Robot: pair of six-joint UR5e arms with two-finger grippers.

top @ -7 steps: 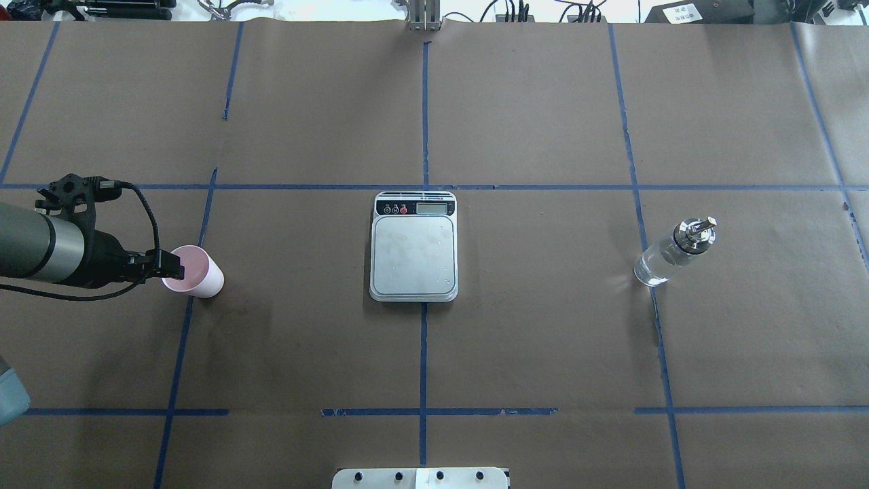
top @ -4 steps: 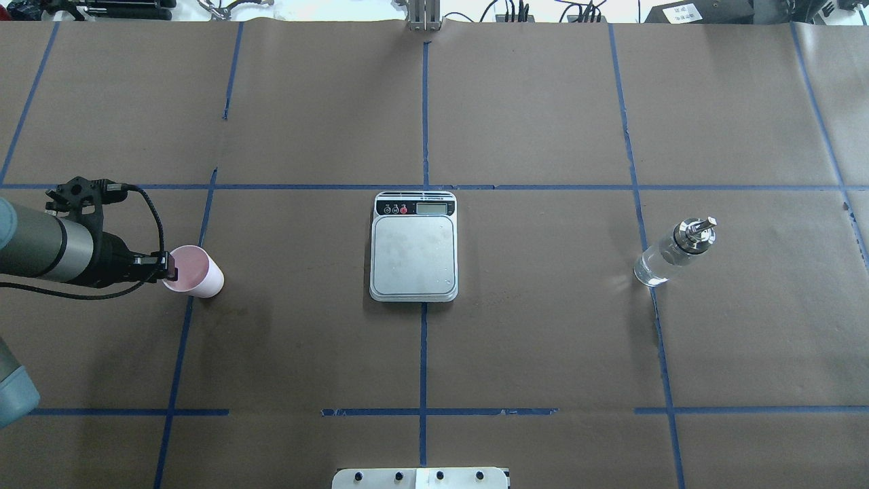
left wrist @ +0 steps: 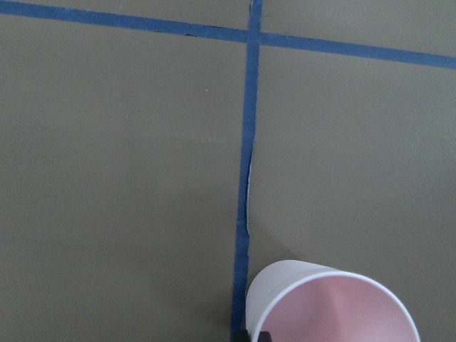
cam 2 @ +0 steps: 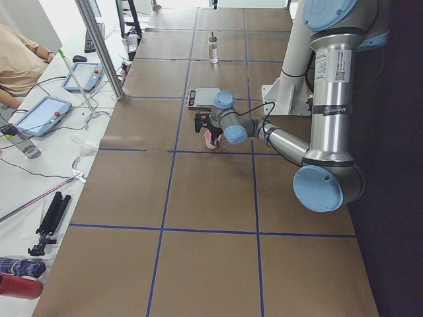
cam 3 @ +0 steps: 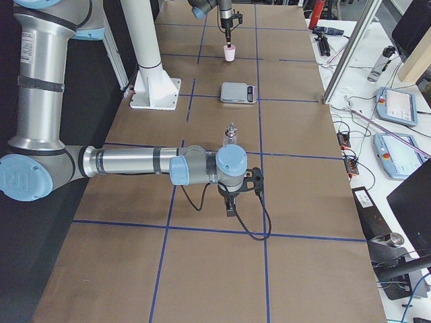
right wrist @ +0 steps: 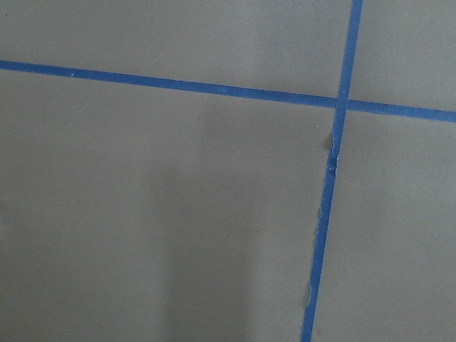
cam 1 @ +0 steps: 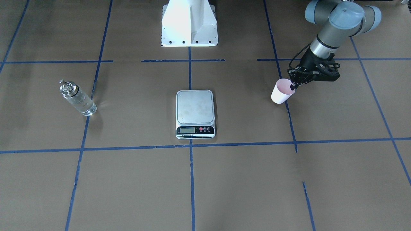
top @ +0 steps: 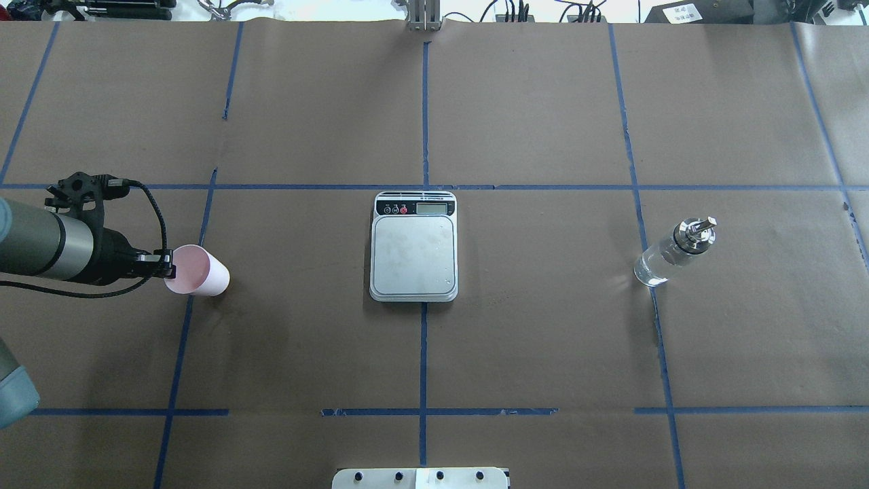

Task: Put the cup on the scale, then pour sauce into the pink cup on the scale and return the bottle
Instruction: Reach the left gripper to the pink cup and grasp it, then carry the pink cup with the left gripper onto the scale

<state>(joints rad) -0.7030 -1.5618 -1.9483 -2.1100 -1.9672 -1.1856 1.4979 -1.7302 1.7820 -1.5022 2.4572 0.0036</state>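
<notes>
The pale pink cup (top: 201,272) is at the table's left, off the scale, and leans slightly. My left gripper (top: 167,273) is shut on its near rim, one finger inside; the cup also shows in the front view (cam 1: 282,92) and left wrist view (left wrist: 335,305). The steel scale (top: 414,248) sits bare at the centre, its display on the far side. The clear glass bottle (top: 672,255) with a silver spout stands at the right and holds clear sauce. My right gripper (cam 3: 231,210) shows only in the exterior right view, near the bottle (cam 3: 231,134); I cannot tell whether it is open.
Brown paper with blue tape lines covers the table (top: 543,339). The robot's white base (cam 1: 189,22) stands at the near edge. Tablets and cables lie beyond the far edge (cam 3: 394,108). An operator sits at the far side (cam 2: 20,59).
My left gripper has drawn its fingers in onto the cup's rim. The cup has tipped and shifted a little to the right. Scale and bottle have not moved.
</notes>
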